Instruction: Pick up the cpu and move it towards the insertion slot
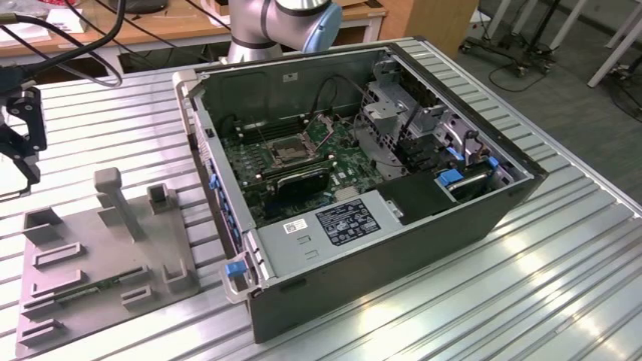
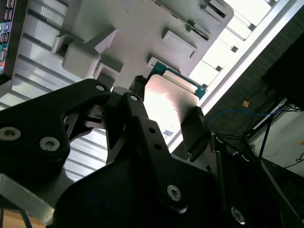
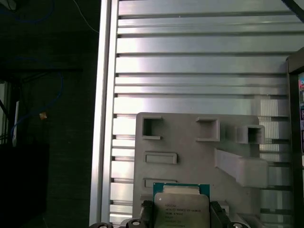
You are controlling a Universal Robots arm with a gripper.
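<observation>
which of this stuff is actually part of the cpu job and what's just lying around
In the job:
cpu, held in the gripper
insertion slot, inside the case

Just lying about:
gray fixture tray
green circuit strip in that tray
black heatsink
slatted table

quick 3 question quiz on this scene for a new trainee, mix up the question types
1. True or false: the cpu already sits in the slot.
2. What holds the cpu by its edges? A) the gripper B) a person's hand C) a cable
3. Fill in: the slot is on the green board inside the open computer ____.

Key
1. False: in both wrist views the gripper holds it, with the grey tray behind it.
2. A
3. case
</observation>
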